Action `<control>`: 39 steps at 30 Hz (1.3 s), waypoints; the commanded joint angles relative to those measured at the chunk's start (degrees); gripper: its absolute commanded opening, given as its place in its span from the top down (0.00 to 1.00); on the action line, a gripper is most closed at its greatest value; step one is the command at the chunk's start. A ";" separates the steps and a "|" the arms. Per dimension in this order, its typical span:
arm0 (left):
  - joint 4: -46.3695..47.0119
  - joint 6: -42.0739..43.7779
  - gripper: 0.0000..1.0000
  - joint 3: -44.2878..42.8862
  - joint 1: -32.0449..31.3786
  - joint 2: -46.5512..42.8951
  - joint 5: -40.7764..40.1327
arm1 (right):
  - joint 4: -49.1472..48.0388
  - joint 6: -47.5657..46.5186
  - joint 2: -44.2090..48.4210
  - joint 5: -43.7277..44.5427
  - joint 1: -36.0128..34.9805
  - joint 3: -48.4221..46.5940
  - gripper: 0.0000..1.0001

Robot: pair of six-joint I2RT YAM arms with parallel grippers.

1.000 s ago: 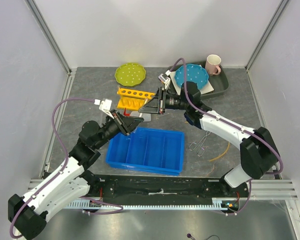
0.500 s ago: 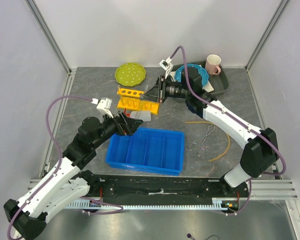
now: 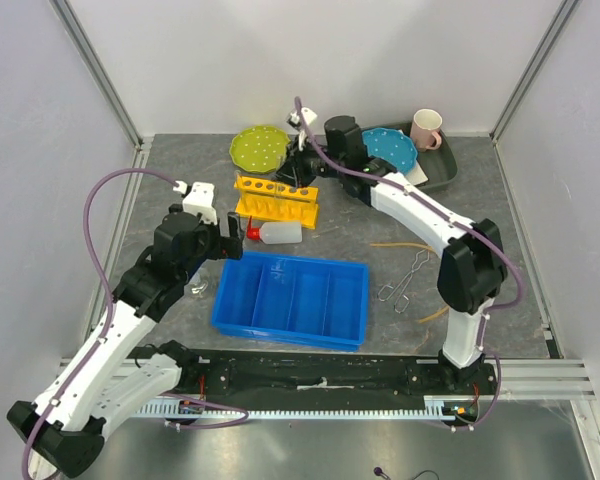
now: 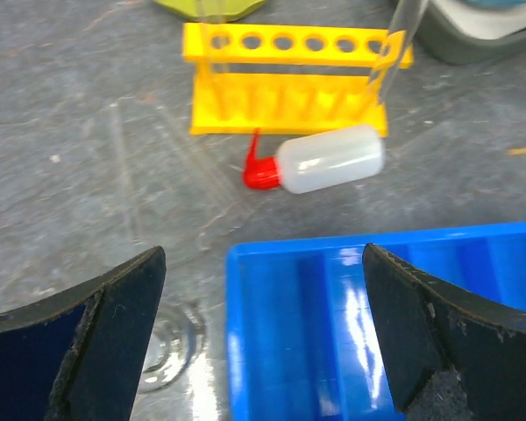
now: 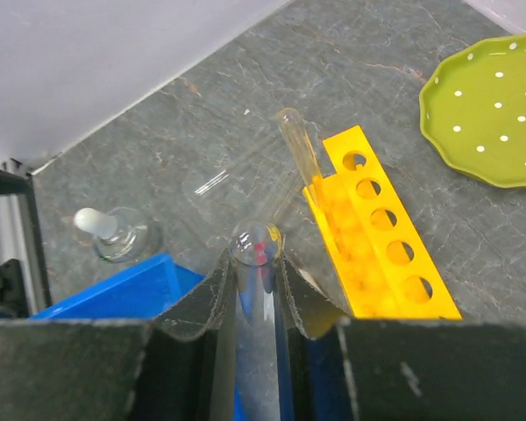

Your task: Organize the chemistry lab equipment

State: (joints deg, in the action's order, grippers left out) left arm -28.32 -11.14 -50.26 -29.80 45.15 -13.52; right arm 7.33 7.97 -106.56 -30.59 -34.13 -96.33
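The yellow test-tube rack (image 3: 275,198) stands mid-table, with one clear tube (image 5: 300,149) leaning in its end hole. My right gripper (image 5: 256,274) is shut on a second clear test tube (image 5: 255,250), held above the rack's near end (image 5: 381,230). The white squeeze bottle (image 3: 280,232) lies on its side in front of the rack, red cap (image 4: 261,172) pointing left. My left gripper (image 4: 263,338) hangs open and empty over the blue bin's left end (image 4: 333,307). A small clear glass piece (image 4: 168,347) sits left of the bin. Metal tongs (image 3: 405,283) and the tan tube (image 3: 442,308) lie right of the bin.
The blue divided bin (image 3: 292,298) sits near the front. A green dotted plate (image 3: 261,148) is behind the rack. A blue dotted plate (image 3: 392,150) and pink-handled mug (image 3: 426,128) rest on a grey tray (image 3: 442,172) at back right. A stoppered glass vessel (image 5: 114,232) stands beside the bin.
My left gripper opened, let go of the test tube, and drew back left; my right gripper now holds it. My right arm swung back over the rack with its test tube.
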 commanded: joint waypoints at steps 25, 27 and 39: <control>3.97 5.42 0.00 10.97 9.41 -4.98 -5.73 | -14.01 -7.53 -22.55 9.67 -5.16 -18.19 0.87; 3.97 5.51 0.00 11.06 9.41 -4.89 -5.82 | -14.10 -7.62 -22.99 10.11 -5.33 -18.27 0.87; 4.32 5.60 0.00 11.15 9.41 -5.15 -5.29 | -14.19 -11.30 -24.74 11.60 -5.86 -17.22 0.86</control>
State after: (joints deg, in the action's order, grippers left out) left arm -26.85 -5.89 -39.24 -20.60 40.38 -17.98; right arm -4.23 -1.10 -130.50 -20.36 -39.51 -112.12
